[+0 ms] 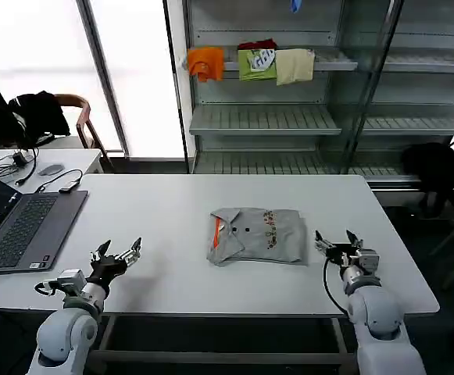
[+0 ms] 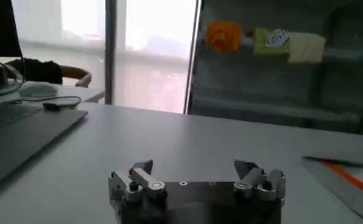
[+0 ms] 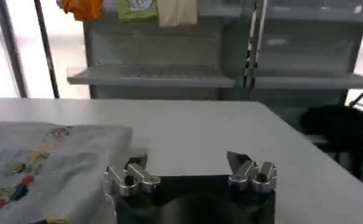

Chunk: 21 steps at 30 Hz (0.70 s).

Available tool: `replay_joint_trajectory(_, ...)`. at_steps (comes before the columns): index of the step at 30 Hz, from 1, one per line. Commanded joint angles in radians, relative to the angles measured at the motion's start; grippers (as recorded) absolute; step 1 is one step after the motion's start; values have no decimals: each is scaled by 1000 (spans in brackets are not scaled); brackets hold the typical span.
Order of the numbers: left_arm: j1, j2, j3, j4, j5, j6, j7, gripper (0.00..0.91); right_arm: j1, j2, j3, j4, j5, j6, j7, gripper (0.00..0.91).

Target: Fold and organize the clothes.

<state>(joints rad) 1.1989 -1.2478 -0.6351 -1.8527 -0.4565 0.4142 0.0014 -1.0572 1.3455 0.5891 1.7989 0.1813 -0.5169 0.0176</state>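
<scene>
Jaws on both grippers were spread wide, nothing between them. Left gripper [image 1: 119, 254] hovered low over the table [image 1: 164, 211] near its front edge, on the robot's left, well apart from the shirts; its fingers [image 2: 142, 169] showed splayed in the left wrist view, w/ bare tabletop ahead. Right gripper [image 1: 337, 242] sat near the front right of the table, just beside the right edge of the shirts [image 1: 256, 234] but not touching; in the right wrist view [image 3: 190, 167] its fingers [image 3: 241, 162] stood apart, w/ grey cloth close alongside.

Shirts lay folded in a compact rectangle at table centre, slightly toward the front. Top layer was light grey w/ a multicolour print [image 3: 23, 164] running along it; an orange-trimmed placket w/ dark buttons [image 1: 218, 228] showed at the left end of the stack.

Open laptop [image 1: 23, 226] sat at the table's left, cables behind it. Behind the table, a shelf unit [image 1: 266, 121] held orange [image 1: 205, 62], green [image 1: 257, 64] and beige [image 1: 294, 66] folded pieces on an upper shelf.
</scene>
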Motion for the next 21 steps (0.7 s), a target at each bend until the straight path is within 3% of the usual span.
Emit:
replay_joint_trajectory(1, -2, 0, -7, 4, -14, 3, 1, 907, -45, -60, 51, 38, -185, 32, -34, 907)
replay_joint_trajectory(8, -3, 6, -29, 19, -27, -1, 9, 907, -56, -64, 60, 46, -235, 30, -77, 907)
replay_joint_trajectory(21, 11, 12, -37, 37, -25, -28, 26, 907, -61, -67, 78, 36, -235, 54, -112, 907)
